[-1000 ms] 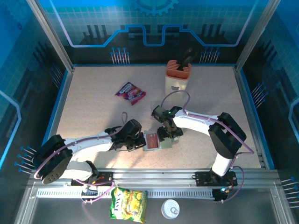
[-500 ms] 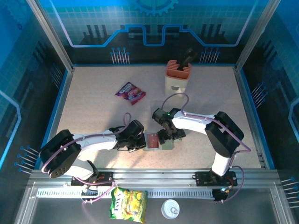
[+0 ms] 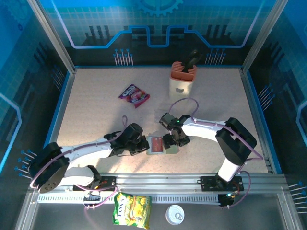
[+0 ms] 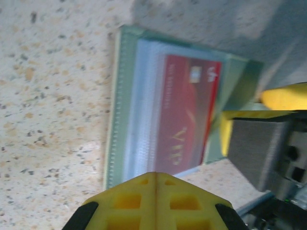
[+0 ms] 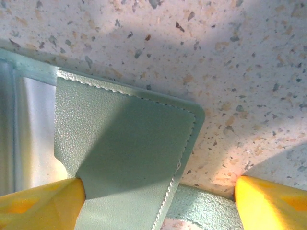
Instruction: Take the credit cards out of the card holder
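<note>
Both stretched low: left arm (image 3: 91, 149), right arm (image 3: 206, 128) flank card holder (image 5: 129, 143).

A: How many things of each kind are showing?
B: One holder (image 4: 125, 120) is showing, and one red card (image 4: 189, 112).
A: And packets?
B: Two are showing: one purple packet (image 3: 134, 94) and one yellow packet (image 3: 132, 209). One knife block (image 3: 183, 79) and one white lid (image 3: 175, 214) are also showing.

Grained matt card holder (image 5: 129, 143), glossy plastic credit card (image 4: 187, 110).
</note>
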Robot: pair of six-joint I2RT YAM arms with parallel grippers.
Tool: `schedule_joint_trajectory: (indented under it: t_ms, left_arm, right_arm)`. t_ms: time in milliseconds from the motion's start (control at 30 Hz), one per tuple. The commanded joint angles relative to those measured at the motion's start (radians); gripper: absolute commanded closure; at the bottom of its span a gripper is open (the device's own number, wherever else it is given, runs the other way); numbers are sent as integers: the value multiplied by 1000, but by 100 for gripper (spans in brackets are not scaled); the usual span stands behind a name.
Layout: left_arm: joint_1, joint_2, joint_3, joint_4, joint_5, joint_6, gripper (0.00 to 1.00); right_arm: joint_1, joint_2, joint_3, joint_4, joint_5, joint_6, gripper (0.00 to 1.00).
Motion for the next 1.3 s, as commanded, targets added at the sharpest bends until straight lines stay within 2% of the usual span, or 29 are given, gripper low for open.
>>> schedule_joint_trajectory:
  t_ms: [0,133,233,433,533,800,933,1167,1267]
  left_arm:
    - [14,-25,34,-16,18,29,99]
    - [16,21,107,-40,43,73,99]
    - [12,72,116,46,78,61,100]
    - [13,157,158,45,84,80,100]
    - [13,172,155,13,64,88,100]
    - [16,178,89,54,53,68,100]
    - [34,209,69,87,72,62,100]
    - [44,204,55,63,54,79,100]
    - [45,206,63,38,39,86,100]
  right_arm:
    - [2,-26,-12,20,-5,-27,17]
    - [0,-121,22,-6,-50,-23,17]
    - [-1,-188,41,-6,-94,-13,17]
    - [-22,-227,48,41,-239,20,19]
    - [-53,-216,0,135,-376,62,20]
    - [-97,-208,-126,330,-531,145,35]
    - [-106,-189,-139,354,-543,147,38]
    - [-115,-141,-151,409,-589,158,58]
    - [-114,-120,-149,428,-597,162,60]
